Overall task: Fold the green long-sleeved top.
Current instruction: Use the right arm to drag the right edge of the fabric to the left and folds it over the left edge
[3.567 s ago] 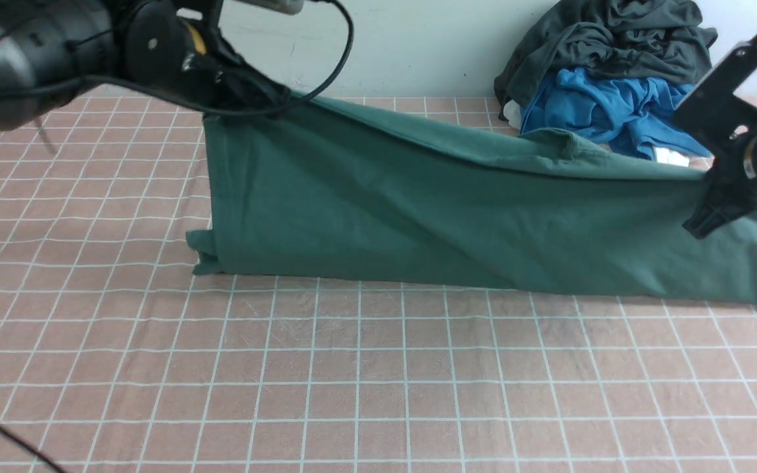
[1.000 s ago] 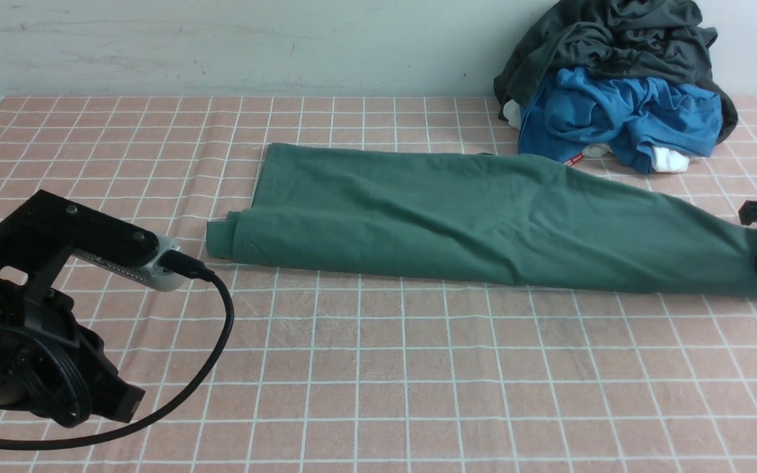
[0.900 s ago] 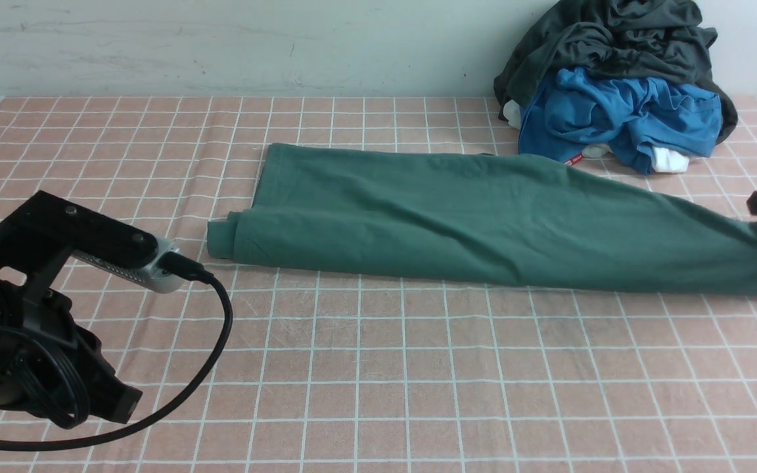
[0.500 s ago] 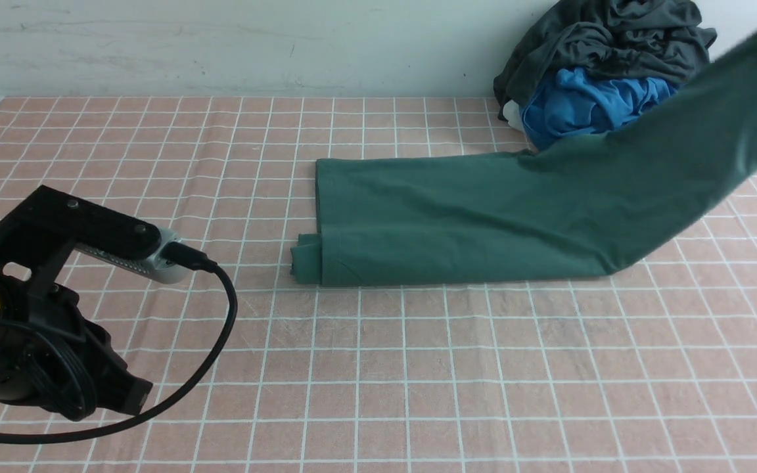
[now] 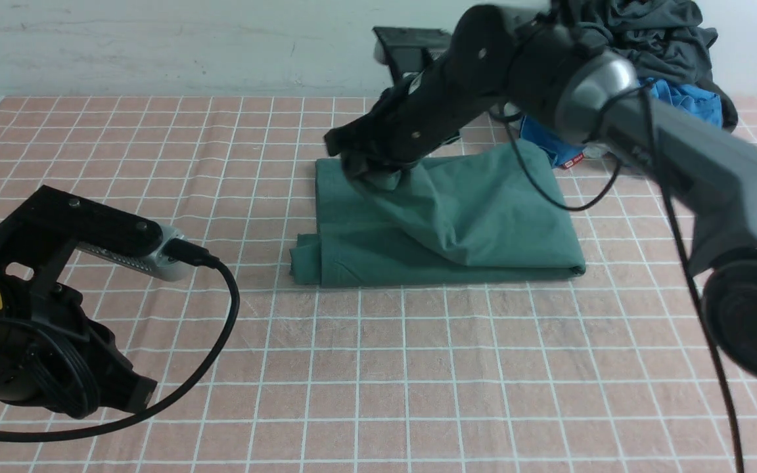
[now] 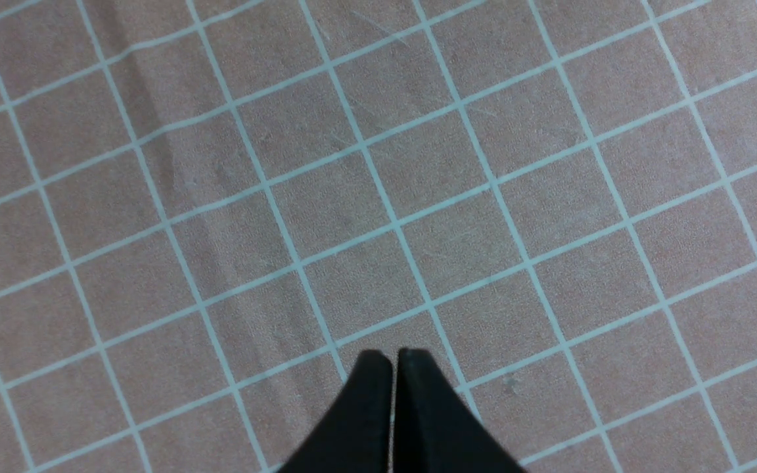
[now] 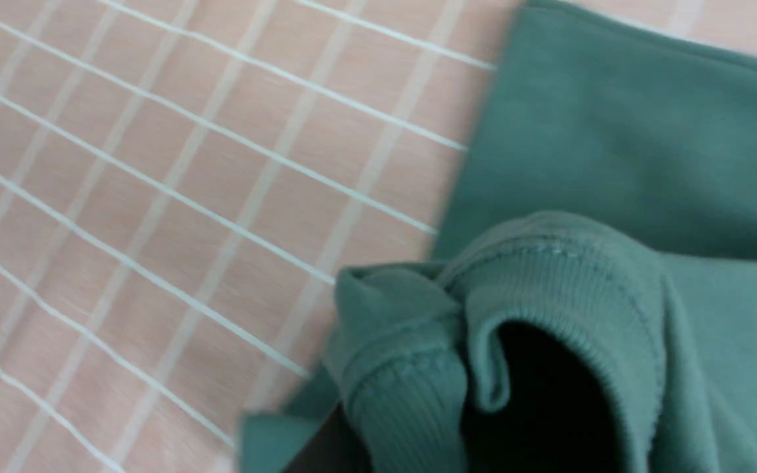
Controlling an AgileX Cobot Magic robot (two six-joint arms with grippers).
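While the right gripper (image 5: pixel 367 167) eases open on the green long-sleeved top (image 5: pixel 483 223) at its 10 o'clock corner, the left gripper (image 6: pixel 393 358) sits pressed together.

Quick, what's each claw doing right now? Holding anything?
Left gripper: closed, holding nothing.
Right gripper: easing open on a bunched end of the top.

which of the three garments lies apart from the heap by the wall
The plain dark-green cotton top, spread on the pink checked cloth under the right gripper; the bright blue garment and charcoal garment are heaped together.
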